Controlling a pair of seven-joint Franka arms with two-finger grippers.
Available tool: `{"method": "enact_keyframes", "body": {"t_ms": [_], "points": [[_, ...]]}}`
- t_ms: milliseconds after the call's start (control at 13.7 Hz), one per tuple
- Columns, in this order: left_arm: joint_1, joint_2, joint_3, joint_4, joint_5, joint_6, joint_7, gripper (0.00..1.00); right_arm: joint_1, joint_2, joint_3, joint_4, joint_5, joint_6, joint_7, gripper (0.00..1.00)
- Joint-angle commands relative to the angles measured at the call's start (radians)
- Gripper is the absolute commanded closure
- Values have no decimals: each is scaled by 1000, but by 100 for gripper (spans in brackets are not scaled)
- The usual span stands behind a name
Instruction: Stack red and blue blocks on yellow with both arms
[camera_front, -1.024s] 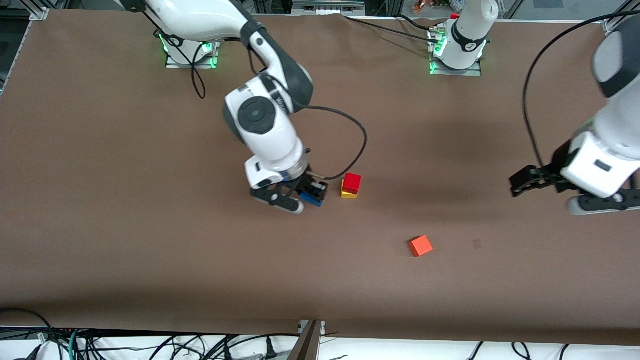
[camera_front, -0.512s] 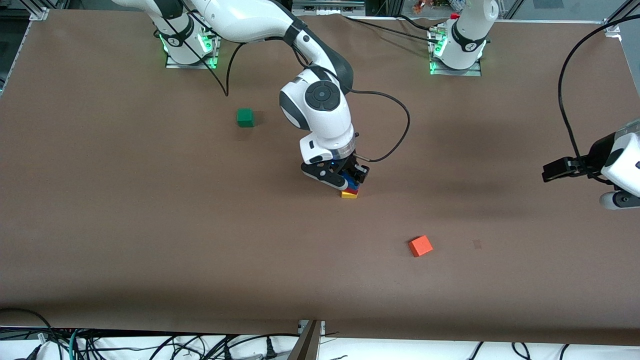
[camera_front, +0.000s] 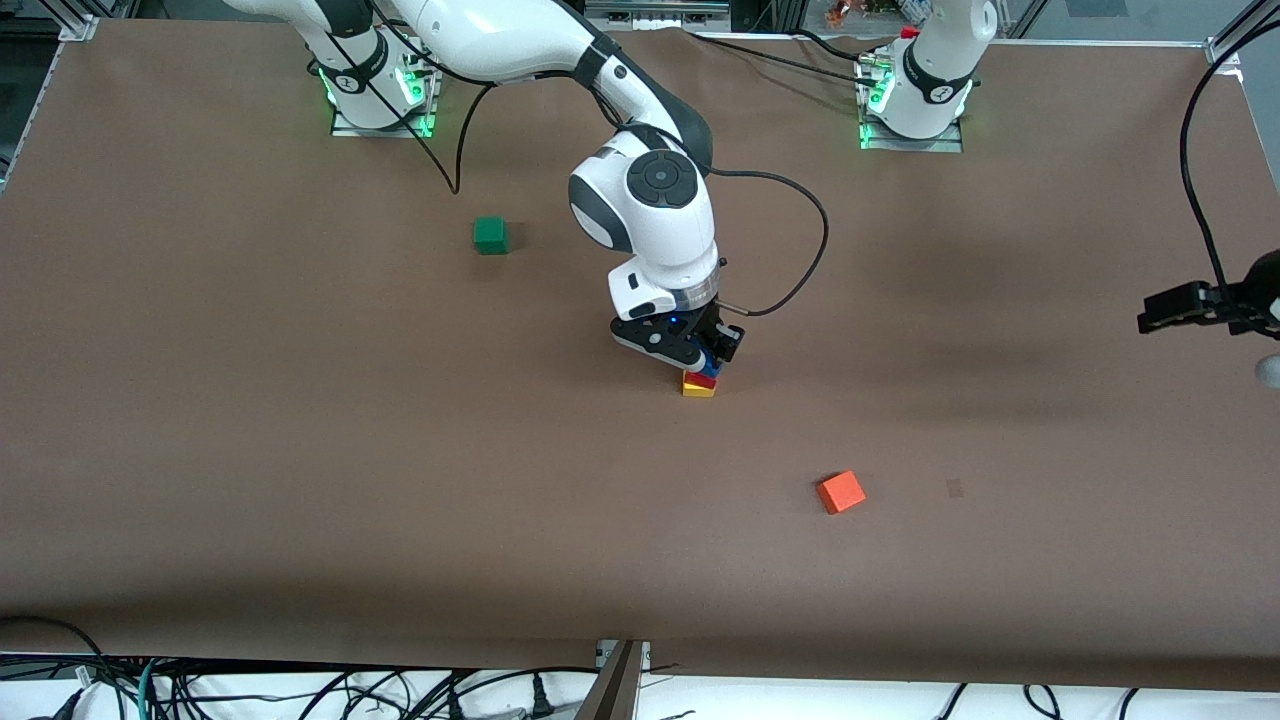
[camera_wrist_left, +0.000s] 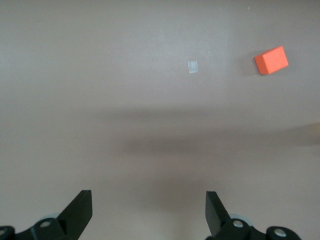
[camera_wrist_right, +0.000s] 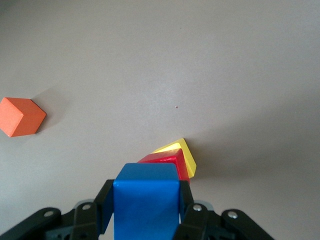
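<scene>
In the front view, the right gripper (camera_front: 708, 362) is seen at frame centre, closed on the blue block (camera_front: 709, 364) over the red block (camera_front: 705, 379), which sits on the yellow cube (camera_front: 698, 389). An orange cube (camera_front: 841, 491) lies lower right, a green cube (camera_front: 489, 235) upper left. The left gripper (camera_front: 1172, 310) hangs at the frame's right edge.

In the left wrist view, the left gripper (camera_wrist_left: 148, 212) is spread wide over bare table, the orange cube (camera_wrist_left: 271, 60) at upper right.

In the right wrist view, the blue block (camera_wrist_right: 146, 202) is clamped between the fingers (camera_wrist_right: 189, 207), with the red block (camera_wrist_right: 167, 163) and yellow cube (camera_wrist_right: 183, 153) directly past it.

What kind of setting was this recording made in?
Most likely a robotics lab bench. Two white arms are bolted to a brown-covered table, loose cables hang at its edge, and only small coloured cubes lie on it, such as the orange cube and green cube.
</scene>
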Motion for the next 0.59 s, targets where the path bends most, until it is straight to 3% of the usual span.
{"method": "enact_keyframes", "body": {"t_ms": [0,73,293,512], "points": [[-43,-170,84,-234,-51,85,20,0,9,26,-9,37,-24,-11,28,57],[-67,-174,121,-245,-76,92,13,0,11,27,-9,37,-35,-8,28,57],[-62,-153,135,-236,-78,93,5,0,17,38,-9,39,-43,-2,30,54],[-64,-152,128,-231,-67,93,5,0,20,41,-9,39,-43,4,31,32]]}}
